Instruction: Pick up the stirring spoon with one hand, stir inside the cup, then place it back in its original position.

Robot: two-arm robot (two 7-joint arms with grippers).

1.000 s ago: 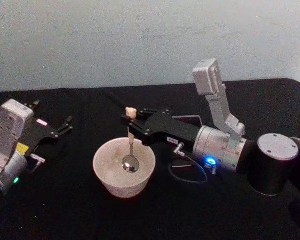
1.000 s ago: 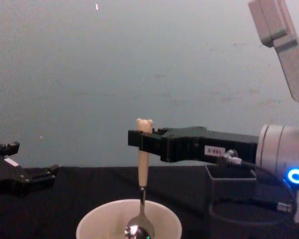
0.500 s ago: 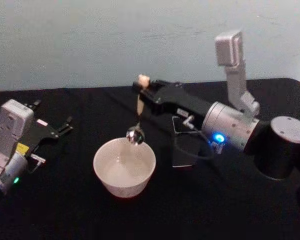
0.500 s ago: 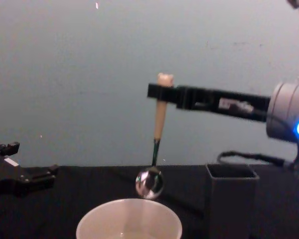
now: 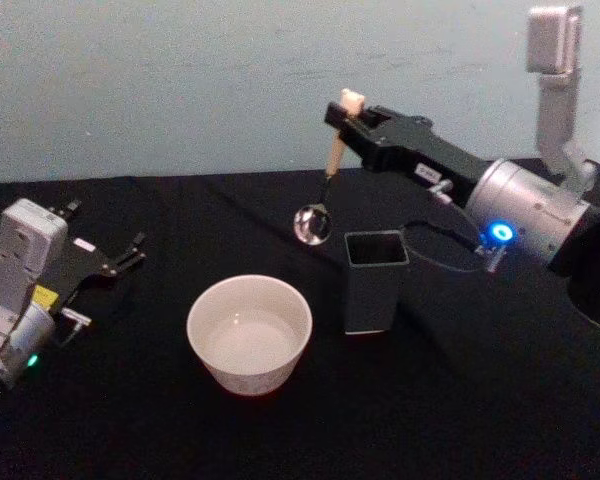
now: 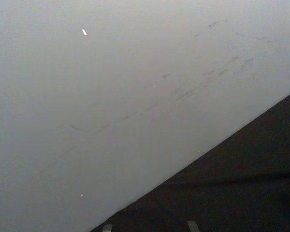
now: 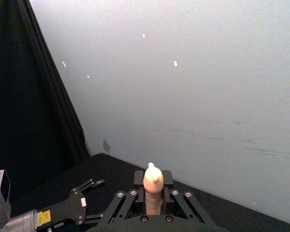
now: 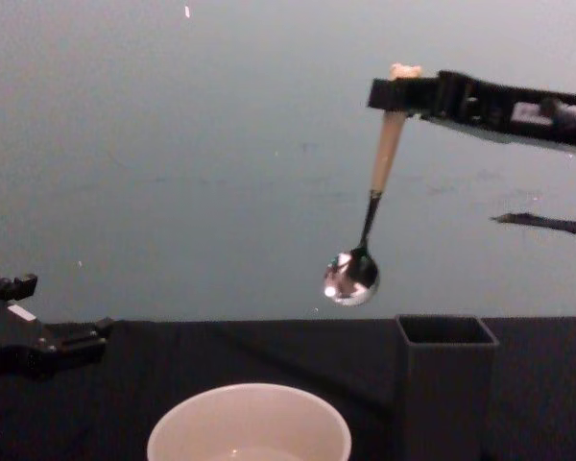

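Note:
My right gripper is shut on the peach handle of the stirring spoon, just below its bear head. The spoon hangs in the air, bowl down and tilted left, well above the table, left of and above the dark square holder. In the right wrist view the bear head pokes up between the fingers. The cream-white cup stands on the black table, in front of and left of the spoon, with nothing in it but a little liquid. My left gripper rests open at the far left.
The dark grey square holder stands upright just right of the cup. A black cable loops from the right arm behind the holder. A pale wall backs the black table.
The right arm has lifted the spoon out of the cup and carried it up and to the right, toward the holder. The left arm has not moved.

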